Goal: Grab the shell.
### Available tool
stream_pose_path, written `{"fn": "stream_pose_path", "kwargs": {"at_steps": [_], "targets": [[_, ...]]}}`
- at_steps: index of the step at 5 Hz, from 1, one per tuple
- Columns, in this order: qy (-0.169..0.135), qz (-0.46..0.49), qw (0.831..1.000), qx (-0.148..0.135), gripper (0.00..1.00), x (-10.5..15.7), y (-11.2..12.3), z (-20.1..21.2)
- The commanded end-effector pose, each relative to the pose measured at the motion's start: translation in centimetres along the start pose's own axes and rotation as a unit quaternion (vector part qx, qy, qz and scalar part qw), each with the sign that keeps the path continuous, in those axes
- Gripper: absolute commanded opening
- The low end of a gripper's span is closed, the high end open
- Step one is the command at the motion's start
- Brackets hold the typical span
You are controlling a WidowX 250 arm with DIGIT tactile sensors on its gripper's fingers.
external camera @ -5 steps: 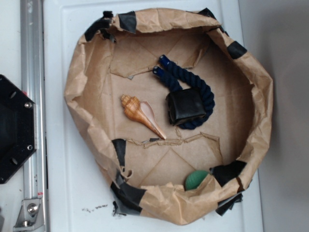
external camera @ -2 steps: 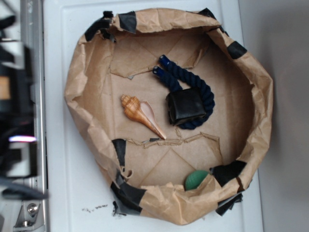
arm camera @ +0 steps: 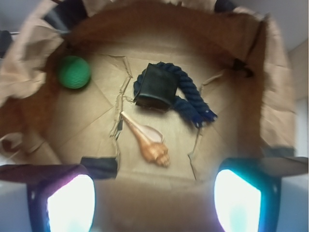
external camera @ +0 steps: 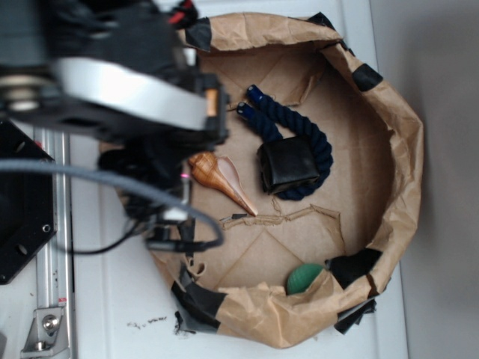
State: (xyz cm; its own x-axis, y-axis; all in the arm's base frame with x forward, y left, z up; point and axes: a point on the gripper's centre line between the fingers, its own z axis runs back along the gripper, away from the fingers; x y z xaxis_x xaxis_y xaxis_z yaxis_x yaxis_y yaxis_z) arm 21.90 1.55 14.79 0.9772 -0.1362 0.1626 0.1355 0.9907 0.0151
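White tabletop (external camera: 120, 299) carrying a round bin made of crumpled brown paper (external camera: 404, 149), its rim patched with black tape; a metal rail (external camera: 52, 247) runs along the left edge in the exterior view. Bin floor holds three items. The shell (external camera: 221, 179) (arm camera: 147, 141) lies flat near the middle-left of the floor, knobbly whorled end toward the bin's left wall, long tip pointing toward the centre fold of the paper. Just beside its tip, apart from it, sits a loop of dark blue rope (external camera: 299, 134) (arm camera: 190, 99) with a black block (external camera: 288, 164) (arm camera: 154, 87) resting on it. A green ball (external camera: 304, 278) (arm camera: 74, 72) sits at the near wall, well apart from the shell. The arm (external camera: 112, 90), motion-blurred, covers the upper-left of the bin in the exterior view; its dark lower part overlaps the shell's whorled end from above. In the wrist view the gripper (arm camera: 154, 198) is above the bin floor with its two fingers spread wide, glowing fingertips (arm camera: 70, 203) at the bottom corners of the frame. The shell lies between and ahead of them, not touching either finger, nothing held.
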Motion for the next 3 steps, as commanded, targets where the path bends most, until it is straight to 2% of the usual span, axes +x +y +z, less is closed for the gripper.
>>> {"fn": "stream_pose_path", "kwargs": {"at_steps": [1, 2, 3], "targets": [[0.056, -0.052, 0.997, -0.004, 1.0, 0.8, -0.3, -7.5], [0.044, -0.089, 0.995, 0.016, 1.0, 0.6, -1.5, -11.1], [0.049, -0.096, 0.994, 0.024, 1.0, 0.8, -1.7, -13.9]]}}
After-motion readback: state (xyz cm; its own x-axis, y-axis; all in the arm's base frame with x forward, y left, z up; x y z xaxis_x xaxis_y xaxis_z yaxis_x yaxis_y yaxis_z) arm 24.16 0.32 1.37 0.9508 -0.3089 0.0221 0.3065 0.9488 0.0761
